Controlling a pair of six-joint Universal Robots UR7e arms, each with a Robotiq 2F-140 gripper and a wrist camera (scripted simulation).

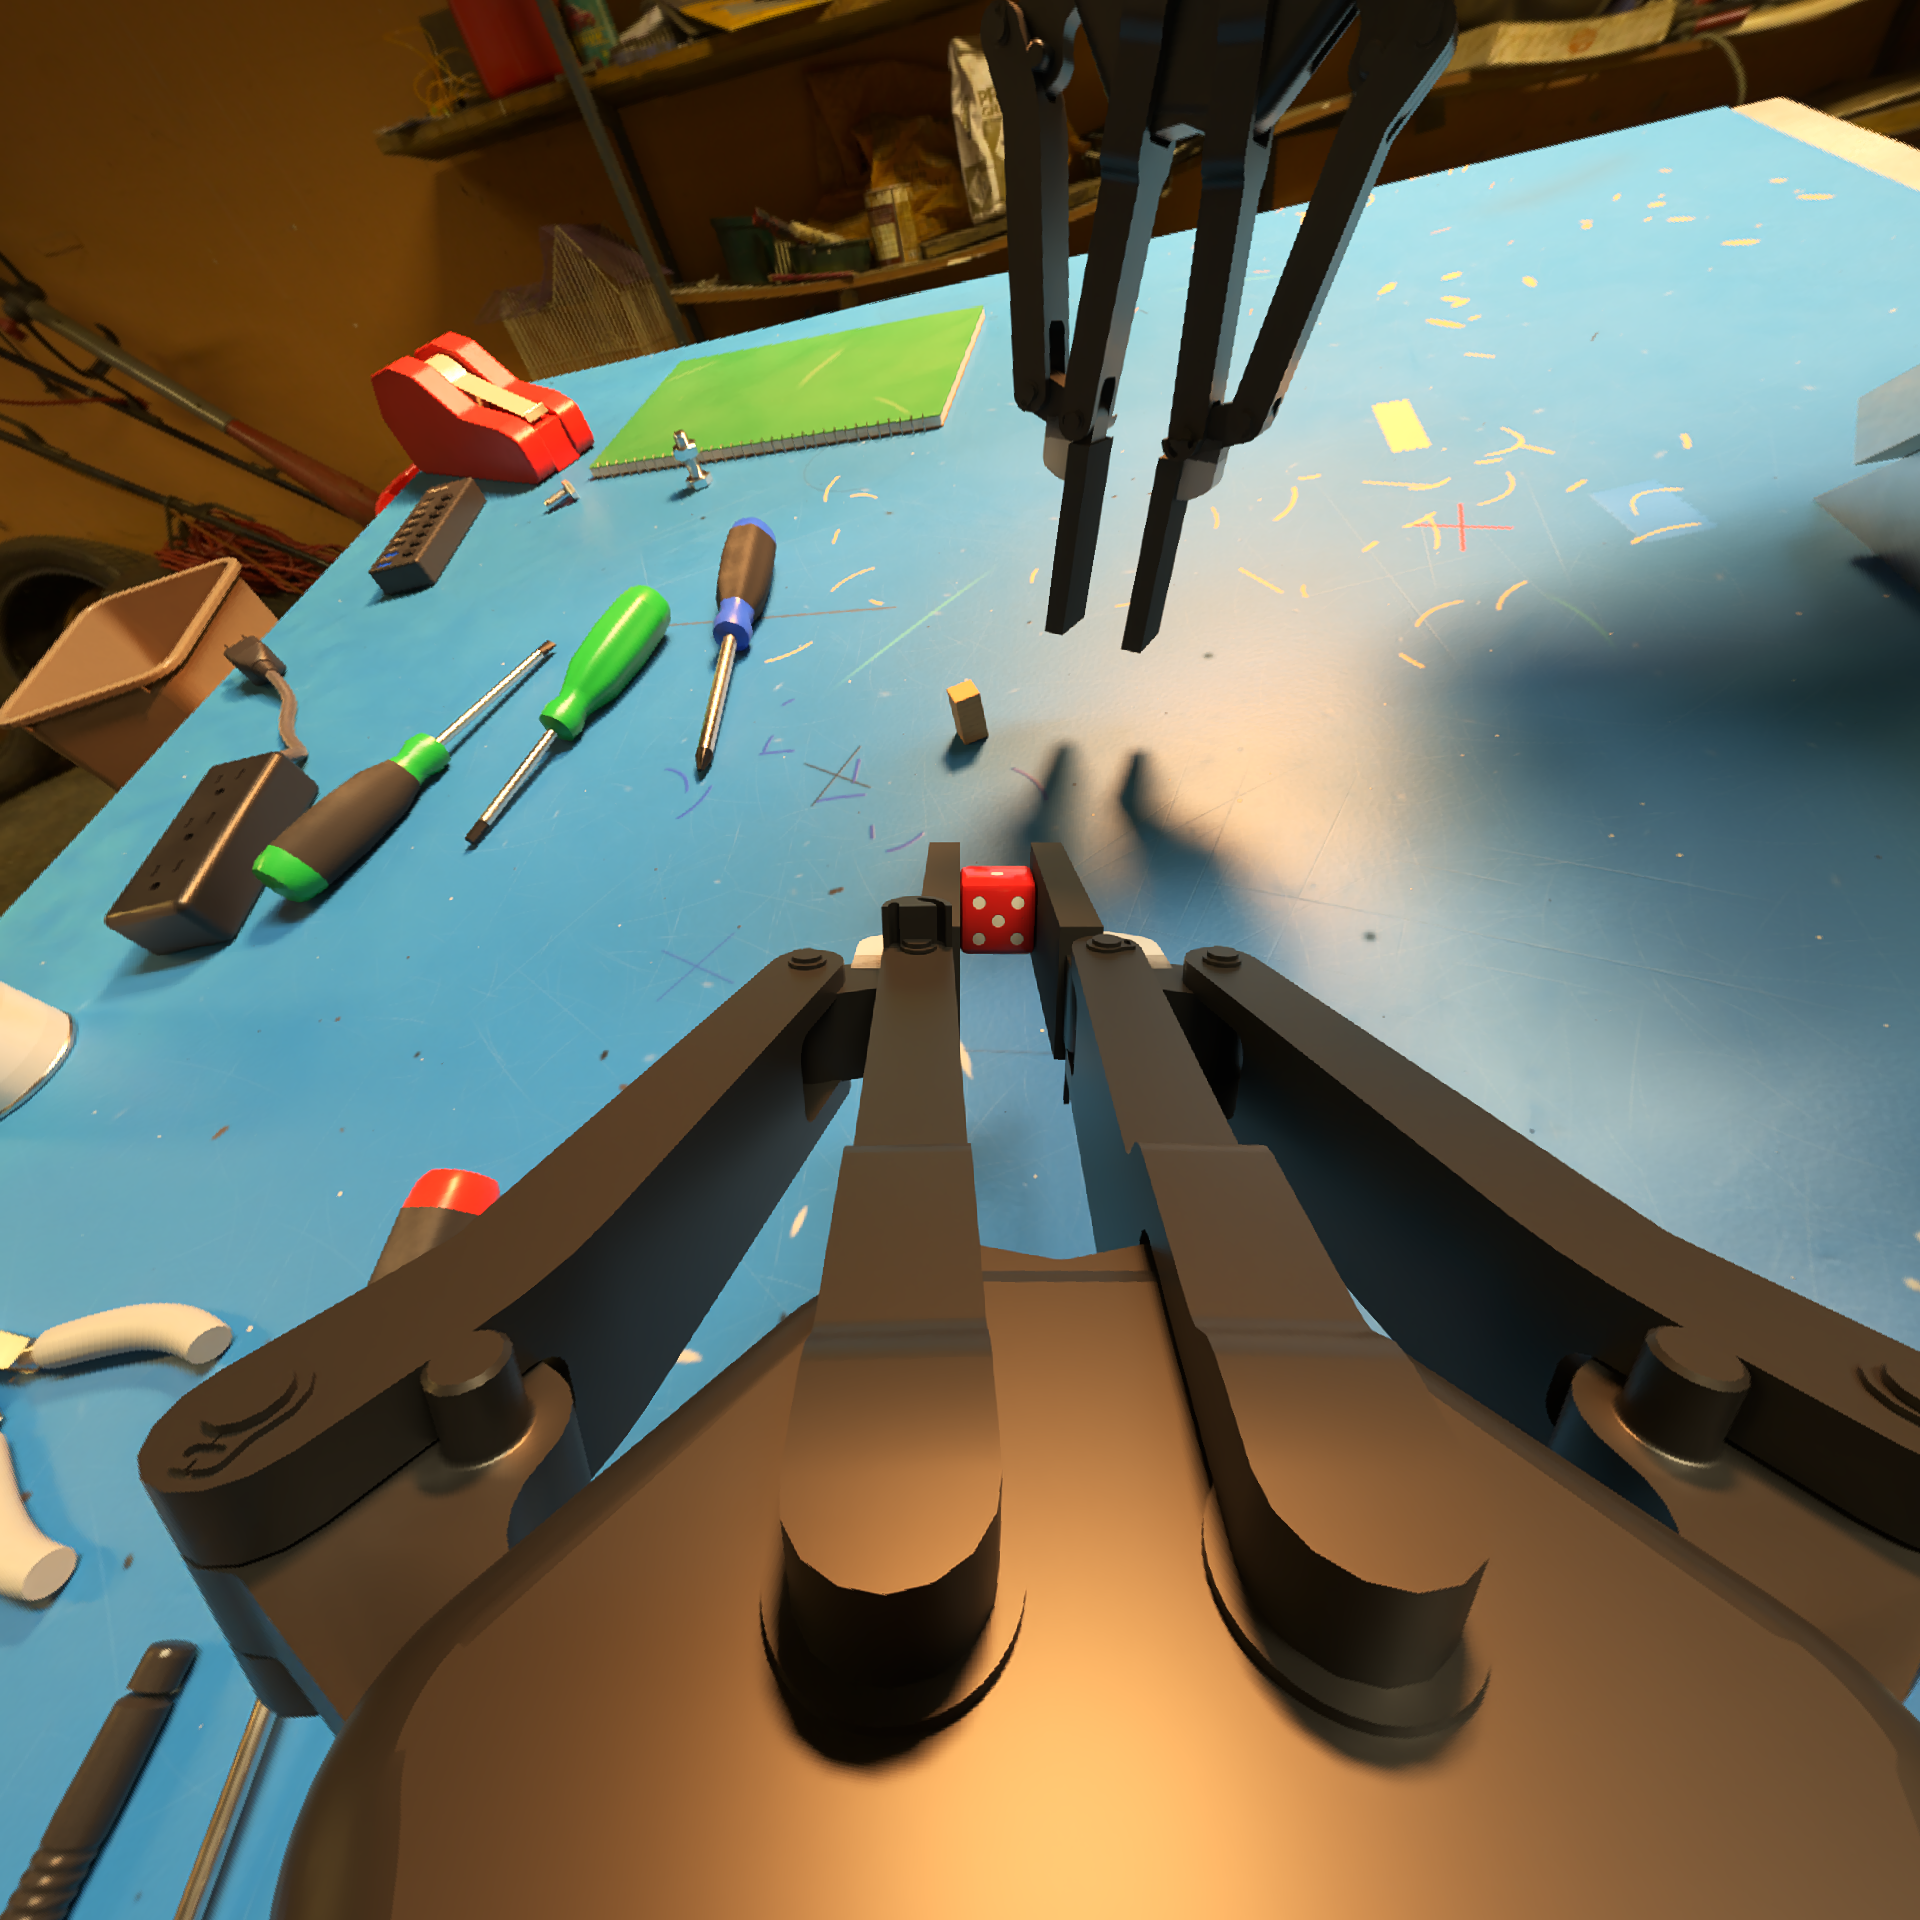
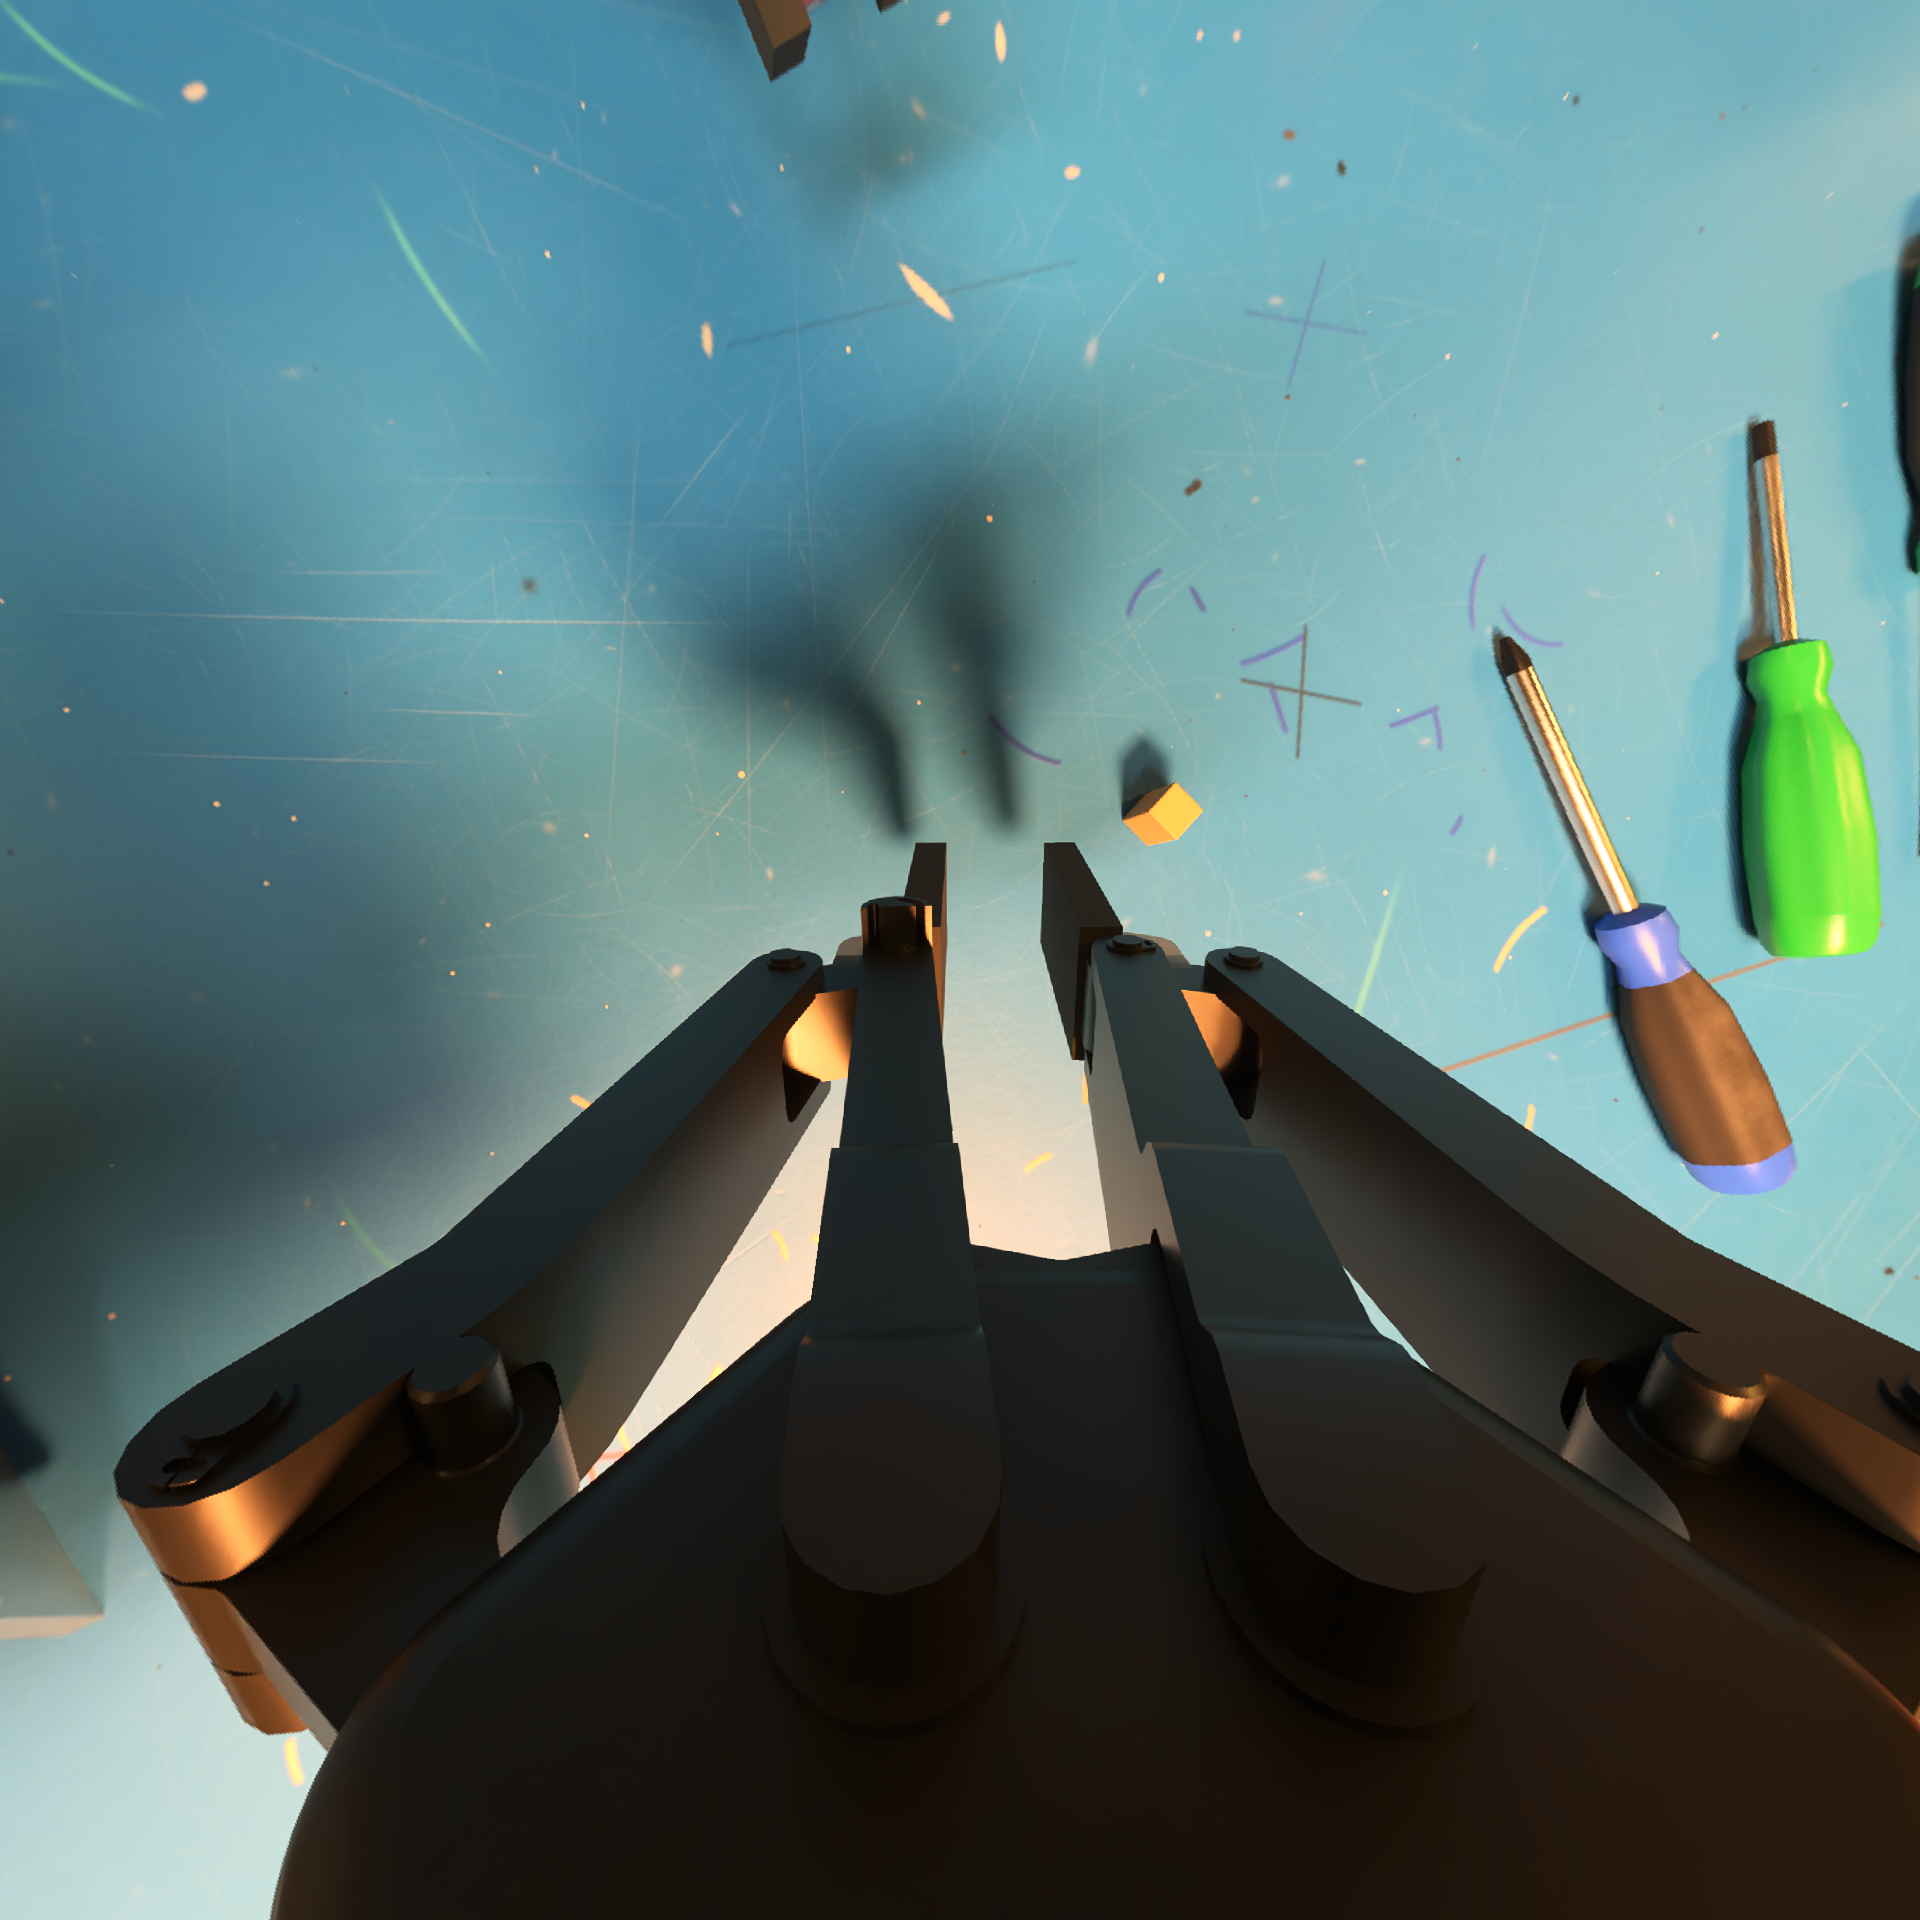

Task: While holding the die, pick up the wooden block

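Left wrist view, nearest first: left gripper (image 1: 995, 883), dark metal, two fingers (image 1: 1062, 894) clamped on small red die with white pips (image 1: 996, 909), die pinched at the tips, held above scuffed blue worktop (image 1: 1455, 935). Beyond the die, small tan wooden block (image 1: 966, 711) stands on the worktop, alone, apart from both grippers. Past it, right gripper (image 1: 1103, 632) hangs down from above, tips off the surface, its finger shadows falling between block and die; narrow gap between the fingers, nothing in it.

Left of the block: blue-and-grey handled screwdriver (image 1: 736, 634), all-green handled screwdriver (image 1: 582, 696), grey screwdriver with green ends (image 1: 384, 784), black power adapter with cord (image 1: 208, 852). Farther back: black multi-port hub (image 1: 426, 535), red tape dispenser (image 1: 478, 410), green spiral notebook (image 1: 800, 390), small metal bolts near the notebook edge. Tan bin (image 1: 125, 655) off the worktop's left side. Cluttered shelves behind.

Right wrist view: right gripper (image 2: 994, 868) looks steeply down, fingers (image 2: 1070, 894) slightly parted and empty. Wooden block (image 2: 1162, 812) sits on the worktop (image 2: 416, 623) just right of and beyond the right fingertip, not touching, not between the fingers. Blue-handled screwdriver (image 2: 1652, 945) and green-handled screwdriver (image 2: 1803, 748) lie further right.
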